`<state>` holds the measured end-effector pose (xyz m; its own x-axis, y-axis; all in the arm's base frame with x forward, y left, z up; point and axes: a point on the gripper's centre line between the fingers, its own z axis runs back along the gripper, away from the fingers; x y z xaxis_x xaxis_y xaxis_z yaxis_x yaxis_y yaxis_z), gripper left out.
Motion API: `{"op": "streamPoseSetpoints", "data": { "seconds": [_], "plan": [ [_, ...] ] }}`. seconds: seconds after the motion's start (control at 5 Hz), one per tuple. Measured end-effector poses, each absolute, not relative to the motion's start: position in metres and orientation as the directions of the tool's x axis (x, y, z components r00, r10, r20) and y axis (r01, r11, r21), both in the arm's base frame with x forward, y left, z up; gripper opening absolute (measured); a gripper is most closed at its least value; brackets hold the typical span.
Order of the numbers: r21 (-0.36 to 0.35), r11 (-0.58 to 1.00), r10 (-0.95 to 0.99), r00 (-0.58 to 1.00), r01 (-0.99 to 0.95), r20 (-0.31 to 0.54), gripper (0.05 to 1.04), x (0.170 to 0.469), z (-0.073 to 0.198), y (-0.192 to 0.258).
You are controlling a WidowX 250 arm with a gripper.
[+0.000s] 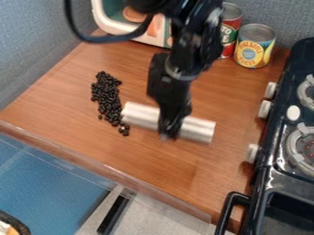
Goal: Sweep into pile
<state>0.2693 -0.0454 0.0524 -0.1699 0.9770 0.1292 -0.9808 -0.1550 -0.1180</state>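
The black gripper (171, 131) hangs over the middle of the wooden counter, shut on a silvery metal bar (141, 114) that lies crosswise and sticks out on both sides of it. Black beans (107, 98) form a long, narrow pile left of the gripper, stretching from upper left down toward the lower right. The bar's left end is right beside the pile's lower part, with a few beans near it; whether they touch cannot be told.
A black toy stove (276, 151) with pale knobs stands along the right. At the back are a red can (229, 32), a yellow-labelled can (255, 46) and a white-and-green toy (108, 18). The wooden counter's (153, 183) front edge slants across the lower left.
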Motion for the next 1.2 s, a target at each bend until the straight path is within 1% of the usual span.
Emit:
{"op": "streamPoseSetpoints", "data": {
  "seconds": [0.2, 0.4, 0.6, 0.8, 1.0, 1.2],
  "plan": [
    [-0.104, -0.191, 0.977, -0.199, -0.976, 0.071, 0.388, 0.248, 0.047, -0.044],
    [-0.109, -0.273, 0.962, -0.27, -0.956, -0.038, 0.388, 0.241, 0.046, -0.033],
    [-0.131, -0.297, 0.954, -0.29, -0.946, -0.072, 0.388, 0.242, 0.043, -0.026],
    [-0.127, -0.31, 0.95, -0.303, -0.942, -0.069, 0.388, 0.244, 0.037, -0.02],
    [-0.103, -0.317, 0.948, -0.314, -0.943, -0.046, 0.388, 0.244, 0.026, -0.017],
    [-0.111, -0.322, 0.947, -0.321, -0.94, -0.033, 0.388, 0.249, 0.022, -0.014]
  ]
}}
